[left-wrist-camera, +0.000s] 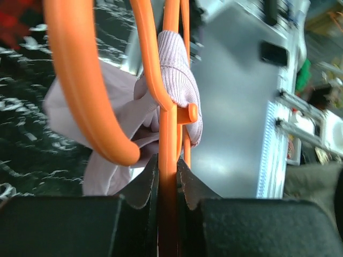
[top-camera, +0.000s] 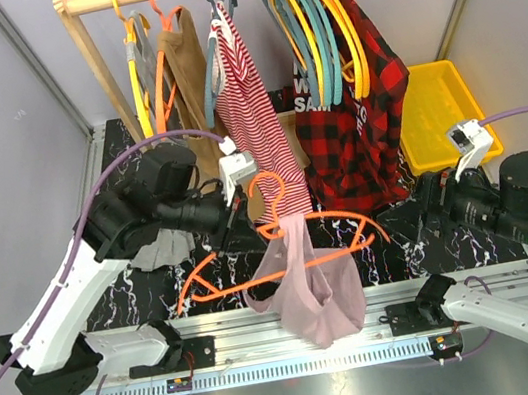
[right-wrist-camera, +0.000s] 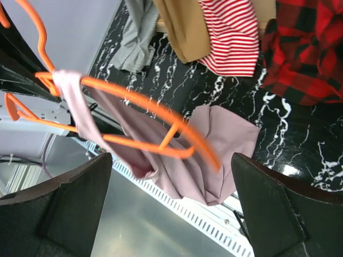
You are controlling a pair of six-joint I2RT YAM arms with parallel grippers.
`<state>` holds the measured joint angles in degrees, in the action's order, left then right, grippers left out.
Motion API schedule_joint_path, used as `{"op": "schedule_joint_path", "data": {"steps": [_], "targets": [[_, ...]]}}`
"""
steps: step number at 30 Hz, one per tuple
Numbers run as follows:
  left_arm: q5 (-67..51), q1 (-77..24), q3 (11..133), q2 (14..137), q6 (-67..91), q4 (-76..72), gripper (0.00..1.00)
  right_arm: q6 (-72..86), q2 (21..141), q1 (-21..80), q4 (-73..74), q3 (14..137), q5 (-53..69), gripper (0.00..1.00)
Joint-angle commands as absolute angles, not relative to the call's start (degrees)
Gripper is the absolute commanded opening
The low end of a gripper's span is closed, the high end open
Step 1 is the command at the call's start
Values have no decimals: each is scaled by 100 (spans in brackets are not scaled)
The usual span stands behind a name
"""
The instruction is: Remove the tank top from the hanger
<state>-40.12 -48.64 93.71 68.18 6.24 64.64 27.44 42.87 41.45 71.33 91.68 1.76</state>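
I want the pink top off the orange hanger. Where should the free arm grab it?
Probably the loose lower cloth of the tank top, from the right with the open right gripper. It droops free there; its strap loops the hanger that the left gripper clamps.

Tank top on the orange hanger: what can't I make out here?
- Left wrist: most of the tank top, behind the blurred hanger bars.
- Top external: where the left gripper pinches the hanger, hidden by its own wrist.
- Right wrist: whether the far strap is hooked, covered by folds.
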Motion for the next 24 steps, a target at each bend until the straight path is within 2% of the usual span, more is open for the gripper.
{"op": "schedule_joint_path", "data": {"steps": [1,2,6,9,16,17,18,20,21,24], "targets": [[-2744,-4869,9834,7171,1343,6074,0,2962,4412,4131,7094,9019,-434,100],[-2612,-4913,9931,7294,1588,6047,0,2962,4464,4131,6919,8696,222,100],[-2164,-5299,10457,8232,1714,6248,0,3102,4790,4131,5725,7832,1449,100],[-1830,-5493,11003,8778,1731,6626,0,3120,4773,4148,5179,7463,1555,100],[-1652,-5642,12012,9421,1784,7266,0,3217,5167,4201,4896,7006,1222,100],[-1661,-5712,12171,9518,1723,7390,0,3252,5194,4210,4835,6866,1109,97],[-1644,-5739,12329,9675,1705,7522,0,3287,5238,4219,4799,6803,1073,87],[-1644,-5783,12612,9764,1661,7778,0,3287,5291,4227,4790,6680,1011,77],[-1644,-5783,12638,9756,1661,7813,0,3296,5291,4219,4807,6645,941,68],[-1678,-5783,12604,9651,1644,7979,0,3296,5134,4228,4886,6539,669,62]]}}
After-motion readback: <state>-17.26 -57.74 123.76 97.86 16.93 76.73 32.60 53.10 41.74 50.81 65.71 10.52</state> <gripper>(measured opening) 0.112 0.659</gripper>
